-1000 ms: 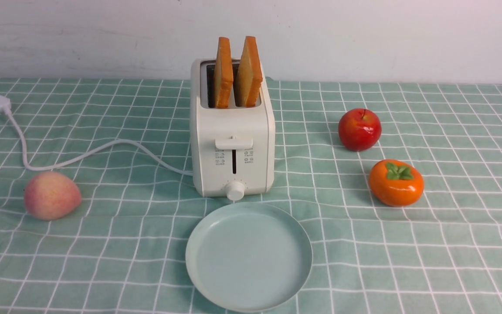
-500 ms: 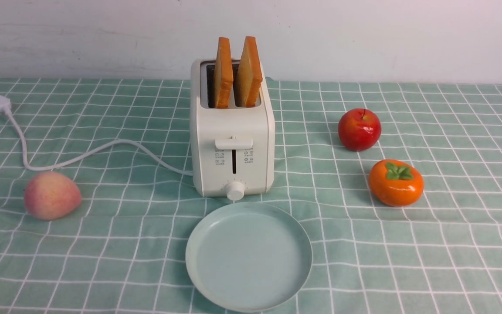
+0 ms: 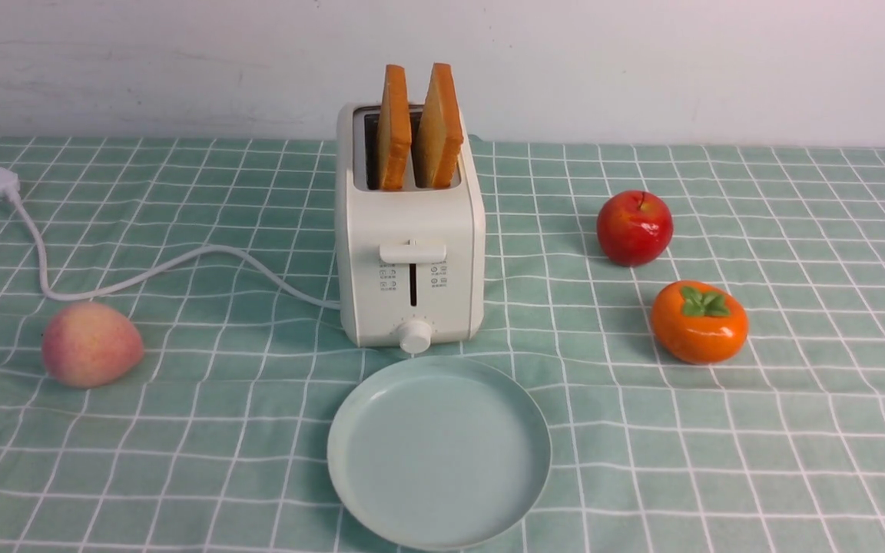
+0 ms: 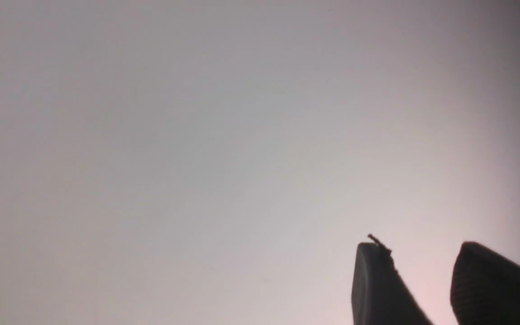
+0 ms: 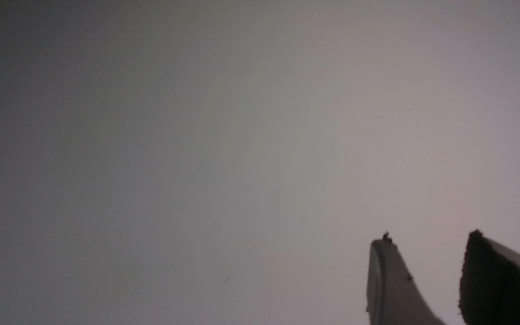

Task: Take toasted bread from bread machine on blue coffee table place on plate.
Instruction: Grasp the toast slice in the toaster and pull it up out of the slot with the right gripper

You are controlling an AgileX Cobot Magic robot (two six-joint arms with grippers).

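Toasted bread [image 3: 439, 127] untouched; left end effector [image 4: 422, 247] and right end effector [image 5: 429, 239] gape empty.

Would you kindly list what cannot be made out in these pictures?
- Wrist views: the left gripper and right gripper show only their tips against blank grey.
- Front view: neither arm is in frame.
- Front view: the toasted bread has its lower part hidden inside the bread machine.
- Front view: the markings are too small to read.

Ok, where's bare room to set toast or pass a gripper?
Round pale blue-green plate: bare. Open mint-green cloth between cream toaster and red apple, and in front of pink peach. Crowded: white cord left of toaster.
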